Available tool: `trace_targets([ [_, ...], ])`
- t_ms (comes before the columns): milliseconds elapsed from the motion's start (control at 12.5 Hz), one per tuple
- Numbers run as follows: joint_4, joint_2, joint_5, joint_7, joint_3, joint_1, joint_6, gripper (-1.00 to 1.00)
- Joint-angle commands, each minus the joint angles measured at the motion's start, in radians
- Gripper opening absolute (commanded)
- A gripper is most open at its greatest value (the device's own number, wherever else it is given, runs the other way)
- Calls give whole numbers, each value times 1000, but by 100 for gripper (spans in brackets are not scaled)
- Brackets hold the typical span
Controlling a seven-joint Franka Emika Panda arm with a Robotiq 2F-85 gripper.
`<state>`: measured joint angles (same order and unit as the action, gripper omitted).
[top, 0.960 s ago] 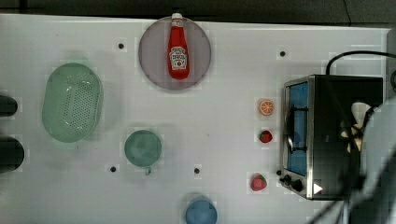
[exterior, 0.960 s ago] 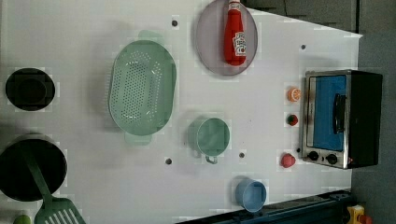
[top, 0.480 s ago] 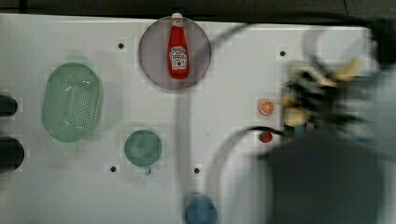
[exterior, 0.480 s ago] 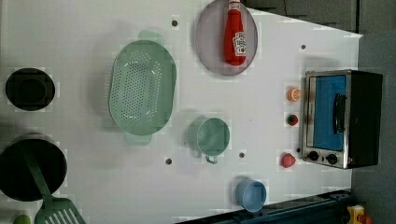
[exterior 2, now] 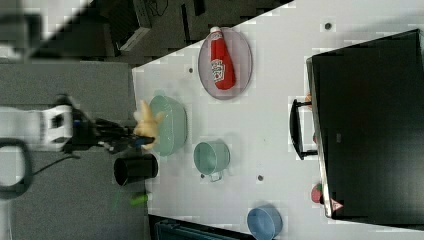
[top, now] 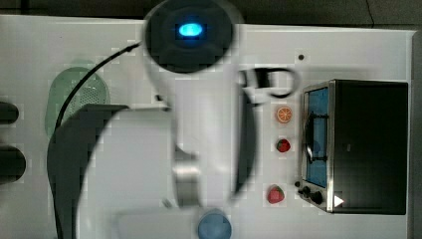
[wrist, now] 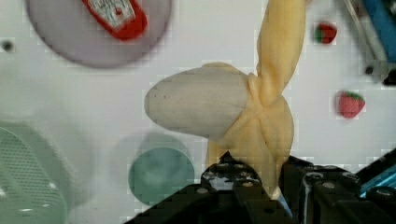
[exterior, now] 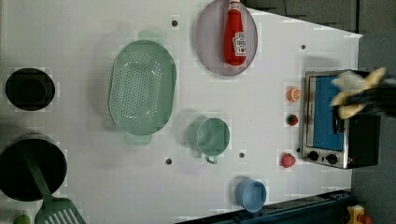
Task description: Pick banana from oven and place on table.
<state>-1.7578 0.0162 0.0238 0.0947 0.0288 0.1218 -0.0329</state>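
We see the big white table (exterior: 93,28) first. The oven (exterior: 338,121) sits at the right side of the left view. Our gripper (wrist: 261,179) is pinched narrow on the banana (wrist: 224,109), squeezing its peel, and the banana hangs in the air over the table. So we think we are on the carrying step, with the banana out of the oven. Next we should find a bare spot, go down, and let go. The wrist view shows the grip up close. The top view shows the blurry arm (top: 199,129) covering the middle.
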Motion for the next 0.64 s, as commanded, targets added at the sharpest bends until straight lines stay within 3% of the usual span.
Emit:
trace_targets([
  [80, -121, 7, -10, -118, 68, -31, -153, -55],
  [640, -475, 46, -10, -118, 99, -33, -568, -55],
])
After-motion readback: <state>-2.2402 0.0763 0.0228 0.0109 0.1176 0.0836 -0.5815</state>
